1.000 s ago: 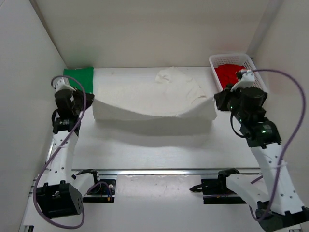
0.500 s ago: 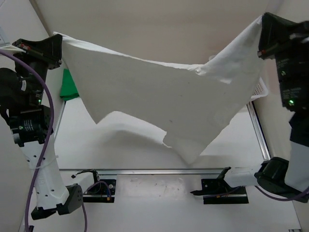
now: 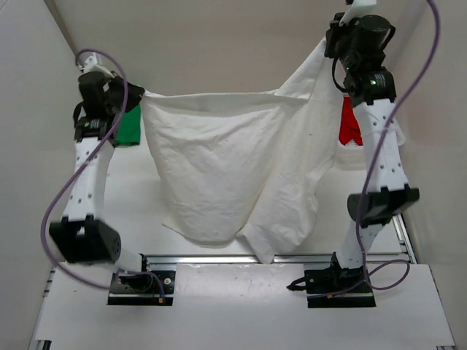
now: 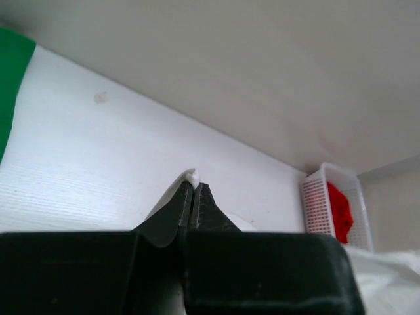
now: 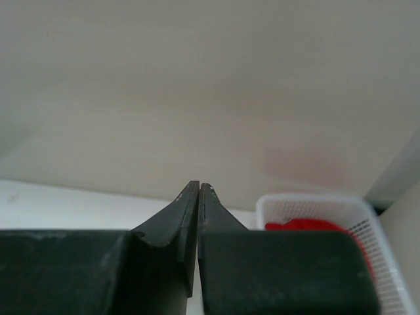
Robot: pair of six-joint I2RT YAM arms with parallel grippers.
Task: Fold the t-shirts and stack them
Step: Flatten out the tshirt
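Your left gripper (image 3: 137, 92) and the higher right gripper (image 3: 327, 45) are both clamped on the large off-white cloth t-shirt (image 3: 219, 160), which hangs stretched sideways beneath them.

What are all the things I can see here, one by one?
off-white t-shirt: one, off-white, hanging spread in the air between the two pincers
green t-shirt: one, bright green, far left of the table
red t-shirt: one, bright red, inside the basket
basket: one, white mesh, far right corner of the table
table: one, white, beneath everything
rail: one, silver, along the table's near edge
left pincer: one, black, shut on one top corner of the off-white t-shirt
right pincer: one, black, shut on the other, held higher
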